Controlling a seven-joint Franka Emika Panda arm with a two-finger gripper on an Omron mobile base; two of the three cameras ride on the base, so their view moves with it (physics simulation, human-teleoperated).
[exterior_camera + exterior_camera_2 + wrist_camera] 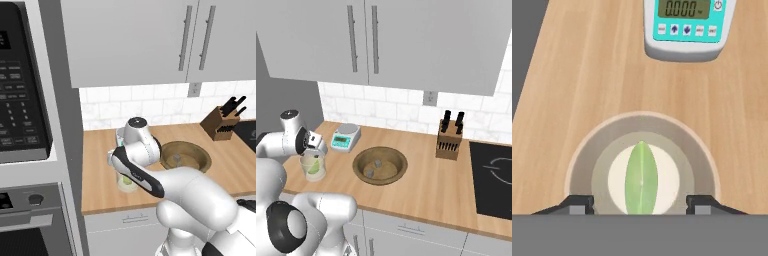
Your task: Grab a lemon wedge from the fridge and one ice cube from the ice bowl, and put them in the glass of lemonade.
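The glass of lemonade (582, 150) stands near the counter's left end, seen from straight above in the hand view. The lemon wedge (641, 177) lies inside it on the pale liquid, yellow-green and pointed; it also shows in the glass (312, 170) as the wedge (316, 167). My gripper (640, 204) hovers just above the glass rim, open, with its fingertips (579, 202) wide apart on either side and touching nothing. The brown ice bowl (361, 172) sits to the right of the glass, apart from it, holding two ice cubes (377, 163). The fridge is out of view.
A small white scale (346, 136) with a green display stands just behind the glass. A knife block (449, 137) is at the back right, a black cooktop (491, 172) at the far right. The oven column (25, 125) rises left of the counter. Wall cabinets hang overhead.
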